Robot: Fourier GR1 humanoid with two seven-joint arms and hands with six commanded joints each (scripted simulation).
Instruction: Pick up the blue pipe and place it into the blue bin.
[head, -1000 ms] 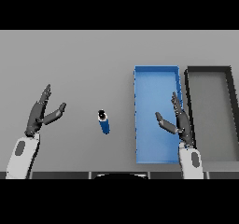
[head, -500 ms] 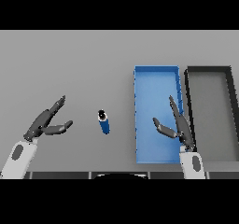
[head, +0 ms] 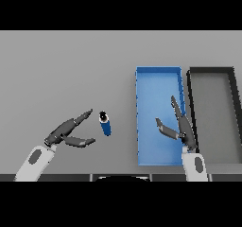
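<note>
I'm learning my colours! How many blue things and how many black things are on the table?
Blue things: 2, the blue pipe and the blue bin.
Black things: 1, the black bin.
Total: 3 things on the table.

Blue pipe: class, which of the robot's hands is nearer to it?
Left. The left hand reaches beside the blue pipe, fingers open; the right hand hovers over the blue bin.

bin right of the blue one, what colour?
Dark, nearly black rim with a grey floor: the second bin beside the blue bin, clear in the head view.
</note>
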